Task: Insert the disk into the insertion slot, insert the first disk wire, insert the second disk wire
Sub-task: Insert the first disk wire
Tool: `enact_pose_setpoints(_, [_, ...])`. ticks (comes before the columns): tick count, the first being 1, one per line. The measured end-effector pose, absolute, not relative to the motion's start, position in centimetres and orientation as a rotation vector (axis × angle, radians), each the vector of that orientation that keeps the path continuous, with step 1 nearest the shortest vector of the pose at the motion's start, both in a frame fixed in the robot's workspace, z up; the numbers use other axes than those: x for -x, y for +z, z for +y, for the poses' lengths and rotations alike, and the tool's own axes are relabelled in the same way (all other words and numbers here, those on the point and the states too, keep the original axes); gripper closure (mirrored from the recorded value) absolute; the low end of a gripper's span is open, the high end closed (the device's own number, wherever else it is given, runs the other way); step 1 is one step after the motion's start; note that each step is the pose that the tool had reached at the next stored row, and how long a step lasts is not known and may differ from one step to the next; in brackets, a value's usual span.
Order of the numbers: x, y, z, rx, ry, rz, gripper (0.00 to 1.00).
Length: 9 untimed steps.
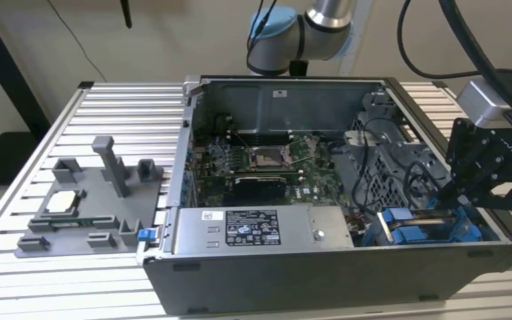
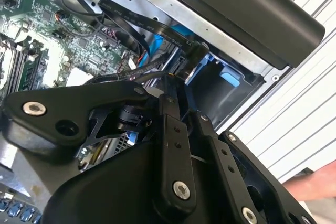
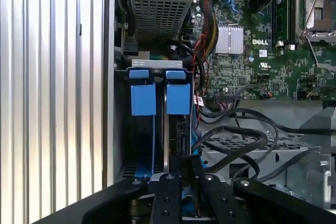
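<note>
In the exterior view the gripper (image 1: 469, 195) hangs at the 4 o'clock corner of the open computer case (image 1: 327, 280), and its black linkage masks part of the drive bay. In the first wrist view the disk (image 3: 177, 98) stands on edge in the insertion slot (image 3: 157, 64), just beside a second blue caddy (image 3: 143, 98). The linkage hides the disk's near end. Black cables (image 3: 236, 135) loop close by. Whether the gripper is gripping anything cannot be told.

One open computer case (image 1: 327, 273) is sitting on one slatted table (image 1: 123, 107), holding two blue drive carriers (image 1: 415, 235) at its four o'clock corner. One grey tray (image 1: 61, 232), carrying one chip (image 1: 63, 201), is lying at nine o'clock.
</note>
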<state>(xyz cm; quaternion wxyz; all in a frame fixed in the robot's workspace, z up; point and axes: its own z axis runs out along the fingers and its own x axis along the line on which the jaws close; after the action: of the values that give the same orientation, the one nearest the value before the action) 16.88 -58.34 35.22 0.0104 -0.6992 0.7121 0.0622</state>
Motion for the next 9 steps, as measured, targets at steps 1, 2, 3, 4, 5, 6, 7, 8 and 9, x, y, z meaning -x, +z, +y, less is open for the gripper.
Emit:
enact_pose_setpoints(1, [-16.88,35.22,-58.34,2.182,0.194,2.223,1.0])
enact_pose_setpoints(2, [-16.89,35.23,-58.34,2.182,0.194,2.223,1.0])
enact_pose_setpoints(3, [-16.89,35.23,-58.33,2.182,0.194,2.222,1.0])
enact_pose_setpoints(4, [-16.89,35.23,-58.33,2.182,0.194,2.223,1.0])
enact_pose_setpoints(5, [-16.89,35.23,-58.33,2.182,0.194,2.223,1.0])
enact_pose_setpoints(6, [-16.89,35.23,-58.32,2.182,0.194,2.223,1.0])
enact_pose_setpoints(7, [-16.89,35.22,-58.3,2.182,0.194,2.222,1.0])
enact_pose_setpoints(8, [-16.89,35.23,-58.28,2.182,0.194,2.223,1.0])
enact_pose_setpoints(9, [-16.9,35.23,-58.27,2.182,0.194,2.222,1.0])
